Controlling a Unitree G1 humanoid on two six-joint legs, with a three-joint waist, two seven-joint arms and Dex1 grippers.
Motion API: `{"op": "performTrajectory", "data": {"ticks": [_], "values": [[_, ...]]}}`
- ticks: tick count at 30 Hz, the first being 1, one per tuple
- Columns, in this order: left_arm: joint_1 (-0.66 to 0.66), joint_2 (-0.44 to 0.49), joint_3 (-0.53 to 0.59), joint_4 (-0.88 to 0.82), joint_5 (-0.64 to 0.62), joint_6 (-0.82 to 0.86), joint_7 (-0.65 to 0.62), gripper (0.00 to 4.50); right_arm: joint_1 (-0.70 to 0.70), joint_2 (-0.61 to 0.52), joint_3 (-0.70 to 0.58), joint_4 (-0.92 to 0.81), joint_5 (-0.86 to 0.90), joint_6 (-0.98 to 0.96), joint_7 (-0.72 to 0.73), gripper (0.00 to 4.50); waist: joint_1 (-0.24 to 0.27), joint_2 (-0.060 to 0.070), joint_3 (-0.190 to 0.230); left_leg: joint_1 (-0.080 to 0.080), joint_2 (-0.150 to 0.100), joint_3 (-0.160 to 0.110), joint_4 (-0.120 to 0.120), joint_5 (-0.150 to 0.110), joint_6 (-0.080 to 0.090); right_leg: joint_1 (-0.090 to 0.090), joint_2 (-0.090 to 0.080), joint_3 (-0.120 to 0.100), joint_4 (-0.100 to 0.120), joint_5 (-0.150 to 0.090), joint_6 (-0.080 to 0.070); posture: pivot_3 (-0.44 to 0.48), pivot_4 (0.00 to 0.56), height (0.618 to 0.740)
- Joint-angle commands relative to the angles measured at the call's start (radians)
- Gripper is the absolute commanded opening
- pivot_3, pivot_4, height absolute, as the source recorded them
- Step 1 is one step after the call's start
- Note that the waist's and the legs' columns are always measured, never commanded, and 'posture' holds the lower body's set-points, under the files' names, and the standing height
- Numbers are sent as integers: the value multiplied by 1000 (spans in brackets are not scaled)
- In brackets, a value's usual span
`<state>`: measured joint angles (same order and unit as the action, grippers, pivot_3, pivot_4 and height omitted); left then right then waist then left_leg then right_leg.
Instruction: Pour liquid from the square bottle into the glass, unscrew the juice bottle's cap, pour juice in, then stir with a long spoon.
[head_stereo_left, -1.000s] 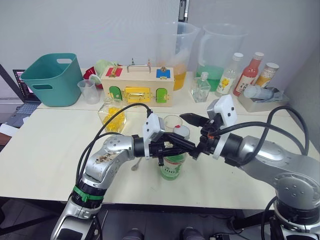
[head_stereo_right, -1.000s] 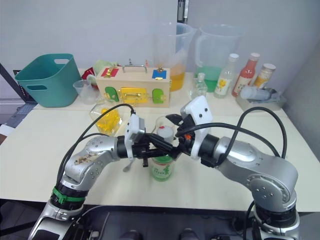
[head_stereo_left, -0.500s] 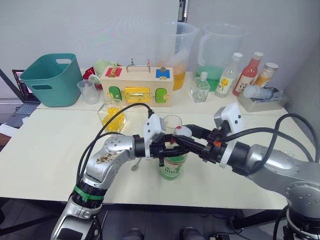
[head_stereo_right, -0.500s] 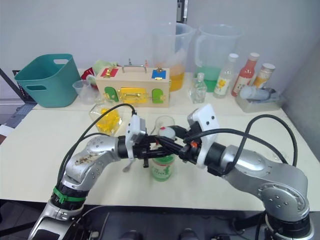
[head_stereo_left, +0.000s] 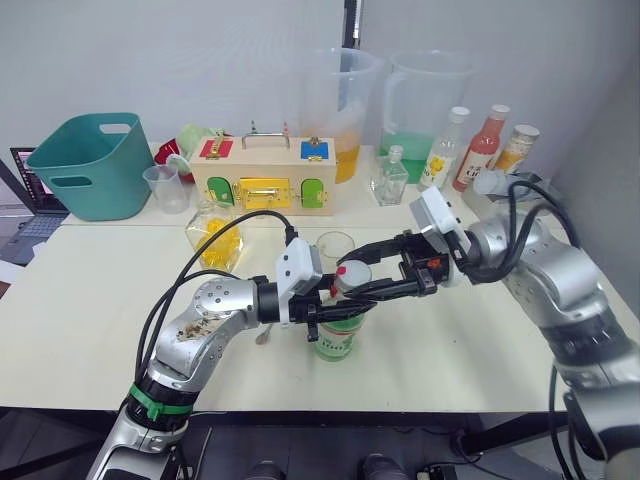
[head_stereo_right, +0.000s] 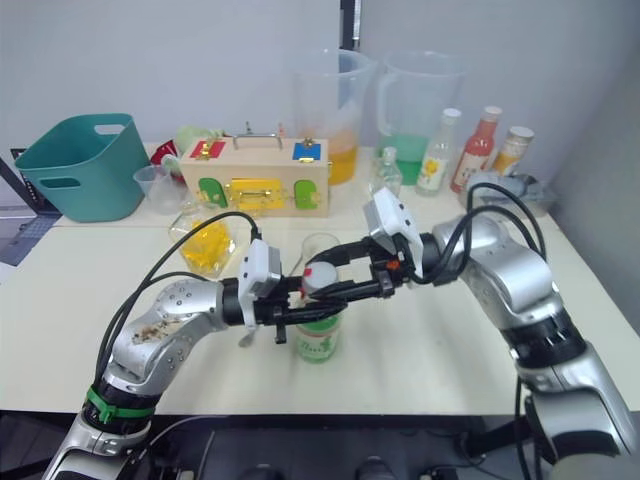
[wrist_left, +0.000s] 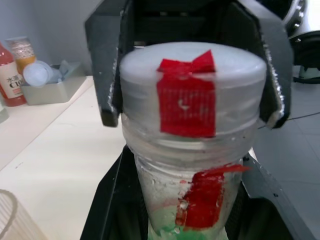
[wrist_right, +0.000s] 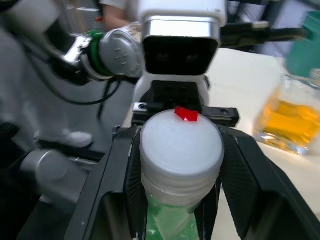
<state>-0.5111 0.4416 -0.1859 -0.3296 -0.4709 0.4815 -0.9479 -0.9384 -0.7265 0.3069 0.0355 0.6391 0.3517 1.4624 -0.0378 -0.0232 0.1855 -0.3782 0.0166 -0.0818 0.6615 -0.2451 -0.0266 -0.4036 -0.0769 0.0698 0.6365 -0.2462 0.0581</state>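
The juice bottle, green label and greenish liquid, stands upright near the table's front middle. My left gripper is shut on its upper body. The white juice bottle's cap, marked with red tape, sits on the neck. My right gripper reaches in from the right and is shut on the cap, one finger on each side. Just behind stands the glass. Left of it is the square bottle with yellow liquid. The long spoon lies mostly hidden under my left arm.
Along the back stand a teal basket, a clear measuring cup, a wooden latch box, two big pitchers, a small glass bottle, several drink bottles and a grey tray.
My right gripper came in from the right with open fingers and closed them on the cap. The left gripper kept its hold on the bottle. The camera has shifted slightly.
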Motion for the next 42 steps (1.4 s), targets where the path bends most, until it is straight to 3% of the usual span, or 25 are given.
{"op": "performTrajectory", "data": {"ticks": [1,5,7,9,12,17,22,27,32,42], "values": [[0,22,31,17,13,6,25,1242,-93,4,128,123,-64,-105,152,1691,-4,0,0,0,0,0,0,0,0,0,0,0,1,0,0,0,150,740],[-5,28,38,19,14,7,33,1242,-185,9,192,214,-30,-125,152,1691,-7,0,0,2,0,0,-1,0,0,-1,0,0,3,0,0,0,150,740],[-2,29,41,15,8,12,37,1242,-206,5,199,234,-18,-124,152,2765,-8,0,0,2,0,0,-1,0,0,-1,0,0,3,0,0,0,150,740],[5,31,40,8,4,14,40,1242,-211,-21,199,216,-4,-104,152,3438,-6,0,0,2,0,0,-1,0,0,-1,0,0,4,0,0,0,150,740],[4,30,34,16,2,10,39,1242,-172,-35,84,140,2,-38,127,4461,-5,0,0,-2,0,0,-1,0,0,-4,-1,0,4,0,0,0,150,740],[-16,33,28,42,3,-1,29,1242,-31,-64,-94,-90,102,148,-50,4461,0,0,0,-6,-1,-1,-1,0,0,-9,-1,0,7,0,-1,0,150,740],[-43,31,16,86,4,-22,-2,1242,150,-12,-282,-398,230,345,-443,4461,-1,0,0,-6,-1,-1,-1,0,0,-9,-1,0,6,0,-1,0,150,740],[-88,23,9,155,12,-50,-38,1242,230,58,-341,-577,249,469,-761,4461,0,0,0,-6,-1,0,0,1,-1,-8,0,1,6,0,-1,0,150,740],[-110,9,-3,189,19,-70,-60,1242,301,57,-336,-672,211,529,-901,4461,2,0,0,-6,-1,0,0,1,-1,-8,-1,1,5,0,0,0,150,740],[-111,0,-9,201,23,-85,-63,1242,362,69,-346,-707,238,546,-943,4461,3,0,0,-6,-1,0,0,1,-1,-7,-1,1,5,0,0,0,150,740]]}}
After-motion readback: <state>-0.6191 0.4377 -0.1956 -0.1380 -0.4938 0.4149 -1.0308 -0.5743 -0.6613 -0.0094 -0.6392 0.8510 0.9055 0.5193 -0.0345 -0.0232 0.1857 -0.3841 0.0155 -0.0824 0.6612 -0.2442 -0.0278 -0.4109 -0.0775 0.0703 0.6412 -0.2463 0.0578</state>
